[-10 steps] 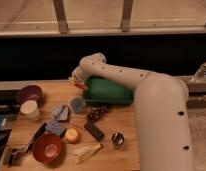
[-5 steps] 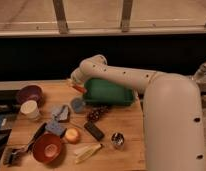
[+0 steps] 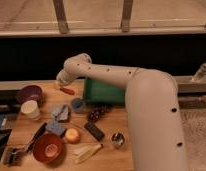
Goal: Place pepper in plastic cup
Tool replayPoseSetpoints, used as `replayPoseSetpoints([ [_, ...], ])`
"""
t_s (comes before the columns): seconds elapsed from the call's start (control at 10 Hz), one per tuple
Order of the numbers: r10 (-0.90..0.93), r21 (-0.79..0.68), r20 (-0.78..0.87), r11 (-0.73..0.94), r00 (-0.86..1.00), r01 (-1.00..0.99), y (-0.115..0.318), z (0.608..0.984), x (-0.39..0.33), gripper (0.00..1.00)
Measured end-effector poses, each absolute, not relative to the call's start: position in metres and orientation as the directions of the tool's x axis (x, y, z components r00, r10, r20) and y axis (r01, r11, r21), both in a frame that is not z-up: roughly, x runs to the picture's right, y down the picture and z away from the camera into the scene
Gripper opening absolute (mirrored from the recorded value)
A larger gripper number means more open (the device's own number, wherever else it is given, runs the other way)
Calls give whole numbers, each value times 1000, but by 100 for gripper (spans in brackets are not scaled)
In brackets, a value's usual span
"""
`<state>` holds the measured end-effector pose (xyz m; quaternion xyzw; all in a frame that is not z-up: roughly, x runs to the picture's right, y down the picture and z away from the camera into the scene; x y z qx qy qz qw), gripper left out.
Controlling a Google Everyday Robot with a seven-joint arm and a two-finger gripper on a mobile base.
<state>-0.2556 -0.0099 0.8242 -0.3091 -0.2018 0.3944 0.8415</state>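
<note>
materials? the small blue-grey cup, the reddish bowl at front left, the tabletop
Blue-grey cup: probably plastic, with a matte, even colour. Reddish bowl: plastic or glazed ceramic; its smooth inside has a slight sheen, too close to call. Tabletop: wood or wood laminate, light tan and flat. The gripper is at the table's back left, right by the pepper.

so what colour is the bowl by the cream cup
Purple bowl, camera view; gripper holds the pepper nearby.

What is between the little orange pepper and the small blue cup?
Only bare tabletop. In the camera view, the gripper holds the pepper up-left of the blue cup, nothing lying between them.
</note>
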Motion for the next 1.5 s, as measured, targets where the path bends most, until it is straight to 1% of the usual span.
replayPoseSetpoints([
  [0.4,816,-684,-1,421,578,-595,26,832,-253,0],
  [0.8,834,-659,-79,367,546,-656,42,850,-237,0],
  [1.1,857,-640,-101,334,506,-692,41,866,-222,0],
  [1.5,898,-621,-82,293,432,-726,29,882,-201,0],
])
